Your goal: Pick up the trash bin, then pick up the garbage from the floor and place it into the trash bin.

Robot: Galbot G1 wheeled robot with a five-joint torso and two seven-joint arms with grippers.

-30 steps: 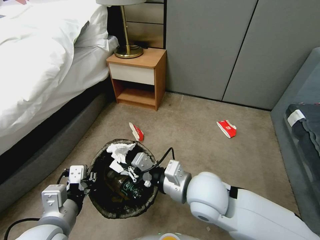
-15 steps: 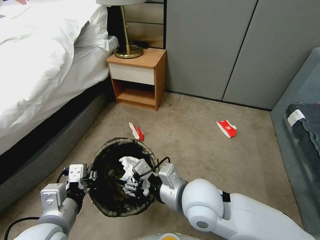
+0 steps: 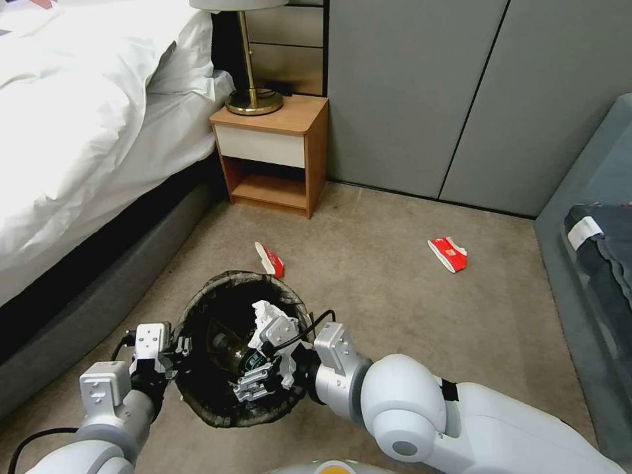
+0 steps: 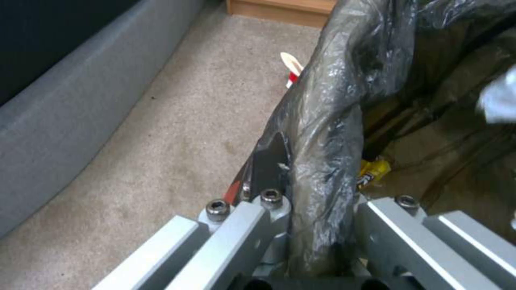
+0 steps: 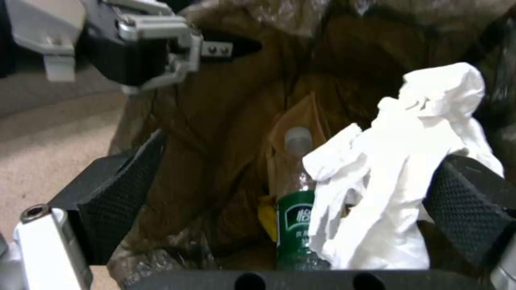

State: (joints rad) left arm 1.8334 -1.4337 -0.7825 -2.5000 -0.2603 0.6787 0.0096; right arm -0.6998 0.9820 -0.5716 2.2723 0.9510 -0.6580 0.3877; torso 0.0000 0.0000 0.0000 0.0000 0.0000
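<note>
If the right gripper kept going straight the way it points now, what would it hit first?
Probably the bottle lying in the trash bin. The open right gripper points down into it, the tissue resting against one finger; depth is unclear.

We cannot see the bin's (image 3: 197,395) white wall, since the liner (image 4: 322,121) covers the rim and inside. The bottle (image 5: 294,217) is partly hidden behind the tissue (image 5: 398,193), and its label's smaller print is too blurred to read. The carton (image 5: 293,133) behind it shows just a strip. A yellow wrapper (image 4: 371,172) peeks past the liner fold, mostly covered. The left gripper's (image 4: 309,209) fingertips are hidden against the liner. The lamp's (image 3: 253,72) shade is cut off by the head view's top edge.
</note>
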